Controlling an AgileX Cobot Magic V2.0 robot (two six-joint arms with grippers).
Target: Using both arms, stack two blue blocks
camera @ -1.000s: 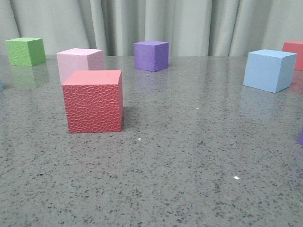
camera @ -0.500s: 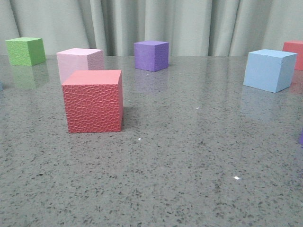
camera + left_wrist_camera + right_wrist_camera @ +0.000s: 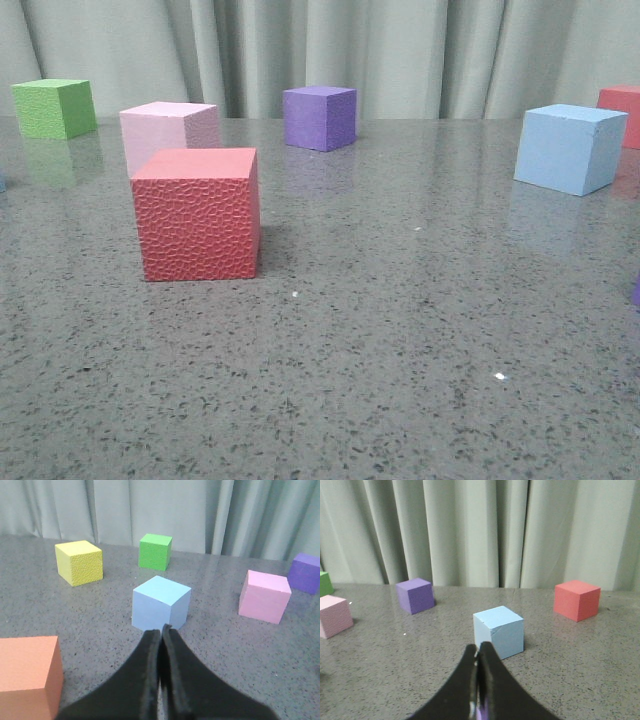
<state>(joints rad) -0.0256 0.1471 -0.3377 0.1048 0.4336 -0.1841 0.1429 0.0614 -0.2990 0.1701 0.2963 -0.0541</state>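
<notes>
Nothing here can be read: no letters, numbers, labels or brand marks show in any of the three views.

A speckled grey stone table [image 3: 380, 380] carries separate foam cubes: a textured red cube [image 3: 197, 214] left of centre, pink [image 3: 167, 132], green [image 3: 54, 108] and purple [image 3: 319, 117] cubes behind, a light blue cube [image 3: 568, 148] at right.
</notes>
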